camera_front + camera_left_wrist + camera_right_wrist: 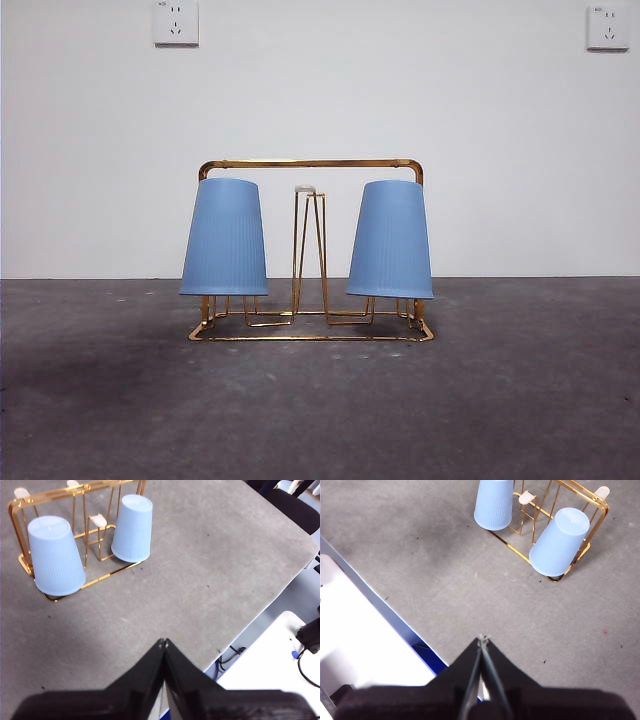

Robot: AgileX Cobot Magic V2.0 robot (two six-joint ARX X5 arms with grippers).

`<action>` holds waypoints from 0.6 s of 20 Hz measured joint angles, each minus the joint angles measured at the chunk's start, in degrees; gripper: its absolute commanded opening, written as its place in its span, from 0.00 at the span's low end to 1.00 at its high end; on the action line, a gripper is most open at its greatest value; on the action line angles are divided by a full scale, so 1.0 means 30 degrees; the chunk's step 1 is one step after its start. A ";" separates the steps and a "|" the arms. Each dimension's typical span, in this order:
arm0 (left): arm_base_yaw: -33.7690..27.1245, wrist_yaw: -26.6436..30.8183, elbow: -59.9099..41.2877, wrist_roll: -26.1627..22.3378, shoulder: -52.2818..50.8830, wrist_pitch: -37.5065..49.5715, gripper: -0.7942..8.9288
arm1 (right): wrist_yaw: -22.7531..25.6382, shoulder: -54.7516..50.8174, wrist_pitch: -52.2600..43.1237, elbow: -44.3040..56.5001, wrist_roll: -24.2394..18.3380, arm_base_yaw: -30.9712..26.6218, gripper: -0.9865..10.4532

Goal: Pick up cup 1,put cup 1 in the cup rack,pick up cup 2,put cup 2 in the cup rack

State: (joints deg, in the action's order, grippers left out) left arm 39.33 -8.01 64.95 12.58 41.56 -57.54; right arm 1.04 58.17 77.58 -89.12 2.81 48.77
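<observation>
Above the grey table [210,555], well back from the rack, left gripper [163,641] hangs w/ jaws pressed together, holding nothing; right gripper [483,638] likewise, tips touching. Cup rack [310,163] stands mid-table (gold wire, arched handle). Both blue cups sit upside down on its pegs: one [224,238] at each end [391,240], bare peg [308,250] between.

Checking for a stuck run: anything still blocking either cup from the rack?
Nothing visible. Both blue cups already sit upside down on the gold cup rack. Left claw and right claw are shut, empty, away from the rack over bare table.
</observation>
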 measured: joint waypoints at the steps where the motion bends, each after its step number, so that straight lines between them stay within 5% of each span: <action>1: 0.0000 -0.0073 0.0000 0.0073 0.0058 0.0022 0.08 | 0.0007 0.0051 0.0000 0.0000 0.0000 0.0000 0.09; 6: 0.0000 0.1253 0.0000 -0.0117 0.0328 0.0976 0.08 | 0.0678 0.0175 0.0000 0.0000 0.0007 0.0000 0.09; 9: -0.0015 0.4750 0.0000 -0.2288 0.0393 0.4226 0.08 | 0.0707 0.0175 0.0000 0.0007 0.0007 0.0000 0.09; 12: -0.1668 0.4685 -0.0066 -0.5785 0.0000 0.7730 0.08 | 0.0721 0.0175 0.0000 0.0000 0.0007 0.0000 0.09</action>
State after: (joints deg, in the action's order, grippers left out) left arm 34.33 6.04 64.75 -4.78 41.56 -34.35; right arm 3.20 58.70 77.58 -89.12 2.83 48.77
